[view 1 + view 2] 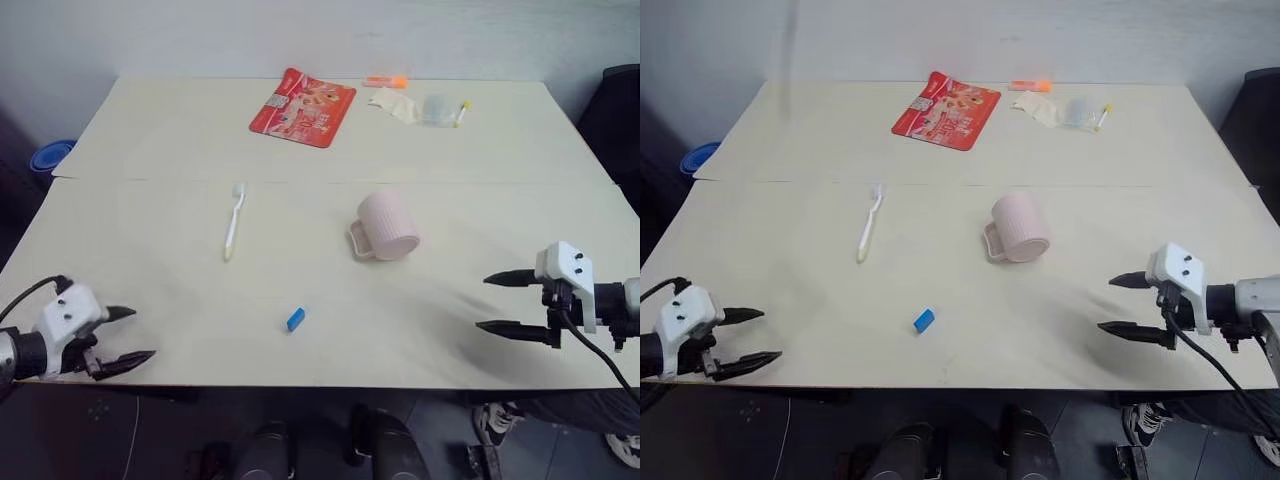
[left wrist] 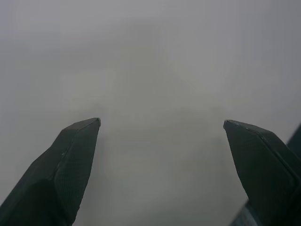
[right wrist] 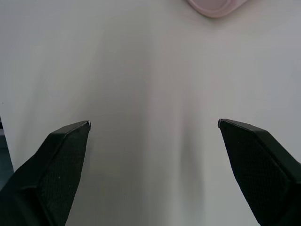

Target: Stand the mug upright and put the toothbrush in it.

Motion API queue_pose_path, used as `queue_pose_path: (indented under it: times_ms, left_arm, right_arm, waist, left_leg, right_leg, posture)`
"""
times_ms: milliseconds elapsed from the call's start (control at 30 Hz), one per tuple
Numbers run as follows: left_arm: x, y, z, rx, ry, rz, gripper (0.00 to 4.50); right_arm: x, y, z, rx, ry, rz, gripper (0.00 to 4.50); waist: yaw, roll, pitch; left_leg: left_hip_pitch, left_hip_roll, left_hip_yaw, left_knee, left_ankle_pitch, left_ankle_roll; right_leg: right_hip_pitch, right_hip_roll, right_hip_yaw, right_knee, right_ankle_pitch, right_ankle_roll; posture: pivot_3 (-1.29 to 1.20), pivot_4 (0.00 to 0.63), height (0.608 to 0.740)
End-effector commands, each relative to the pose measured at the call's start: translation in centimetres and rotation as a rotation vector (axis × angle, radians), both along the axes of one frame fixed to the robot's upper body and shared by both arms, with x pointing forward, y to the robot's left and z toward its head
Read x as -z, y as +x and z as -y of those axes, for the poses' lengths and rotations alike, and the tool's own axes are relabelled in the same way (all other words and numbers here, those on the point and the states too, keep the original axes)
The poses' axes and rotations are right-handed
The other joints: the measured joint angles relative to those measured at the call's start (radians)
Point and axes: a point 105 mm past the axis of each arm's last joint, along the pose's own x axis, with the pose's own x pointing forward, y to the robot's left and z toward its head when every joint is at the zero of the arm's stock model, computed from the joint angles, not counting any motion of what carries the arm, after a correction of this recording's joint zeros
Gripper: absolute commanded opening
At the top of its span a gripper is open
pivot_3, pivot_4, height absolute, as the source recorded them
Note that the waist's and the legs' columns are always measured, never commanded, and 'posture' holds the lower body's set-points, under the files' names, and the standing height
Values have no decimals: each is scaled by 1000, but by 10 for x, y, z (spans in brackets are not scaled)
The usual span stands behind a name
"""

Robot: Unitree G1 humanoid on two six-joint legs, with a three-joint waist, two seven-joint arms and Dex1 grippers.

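Lying on its side mid-table, the pale pink cylindrical mug (image 1: 386, 227) could be rolled away if nudged; the slim white toothbrush (image 1: 234, 220) lies well apart. Both the left gripper (image 1: 128, 336) and the right gripper (image 1: 495, 302) are spread wide, empty.

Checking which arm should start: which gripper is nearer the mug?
Right. The right gripper hovers open off the mug's right side, near the table's front edge. The left gripper hangs open at the front left corner, farther off, beyond the toothbrush.

Toothbrush (image 1: 234, 219) left of mug (image 1: 386, 227)
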Motion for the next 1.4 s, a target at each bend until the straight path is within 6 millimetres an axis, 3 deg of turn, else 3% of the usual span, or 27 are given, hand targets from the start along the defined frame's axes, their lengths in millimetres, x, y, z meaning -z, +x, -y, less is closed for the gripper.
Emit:
queue_pose_path:
  times_ms: [33, 233, 467, 667, 867, 1000, 1100, 1400]
  left_arm:
    - [-9, -1, -3, -7, 12, 48, 4459]
    - [-6, 0, -9, -40, 23, 57, 4459]
    - [-19, 8, -1, -60, -100, 103, 4459]
    - [-28, 12, 46, 86, -233, 101, 4459]
    - [-34, 6, 99, 248, -287, 71, 4459]
    - [-19, 0, 128, 291, -280, 20, 4459]
    - [-11, 6, 149, 282, -303, 42, 4459]
    - [-3, 32, 196, 216, -367, 111, 4459]
  right_arm:
    - [-3, 1, 1, -6, -10, 26, 4500]
    - [-3, 8, -1, -4, -14, 51, 4500]
    - [-7, 12, 0, 17, 18, 57, 4500]
    - [-18, 1, -19, -22, 95, 30, 4500]
    - [-28, -22, -61, -118, 187, -12, 4500]
    - [-33, -37, -87, -177, 221, -11, 4500]
    - [-34, -47, -100, -206, 234, -10, 4500]
    - [-39, -50, -111, -186, 254, 20, 4500]
  waist:
    - [1, 0, 0]
    - [0, 0, 0]
    - [1, 0, 0]
    - [2, 0, 0]
    - [3, 0, 0]
    - [1, 0, 0]
    - [5, 0, 0]
    - [23, -1, 0]
  left_leg:
    - [0, 0, 0, 0, 0, 0]
    - [0, 0, 0, 3, -2, 3]
    - [-1, 1, 0, 6, -1, 1]
    - [-1, 2, 0, 11, -3, 1]
    - [-2, 2, -1, 12, -3, 0]
    - [-1, 2, -1, 12, -3, 0]
    - [-1, 2, -1, 12, -3, 0]
    - [-1, 0, -2, 13, -2, 2]
  right_leg:
    - [0, 0, 0, 0, 0, 0]
    - [0, 0, 1, 1, 0, 0]
    - [0, 0, 1, 2, 0, 0]
    - [1, 0, 2, 4, 1, 0]
    - [1, 0, 2, 4, 1, 0]
    - [2, 0, 2, 4, 1, 0]
    - [3, 1, 2, 4, 1, 0]
    - [4, 1, 2, 3, 3, 1]
  posture:
    - [0, 150, 740]
    - [0, 150, 740]
    - [0, 150, 740]
    - [0, 150, 740]
    - [0, 150, 740]
    - [0, 150, 740]
    - [0, 150, 740]
    - [0, 150, 740]
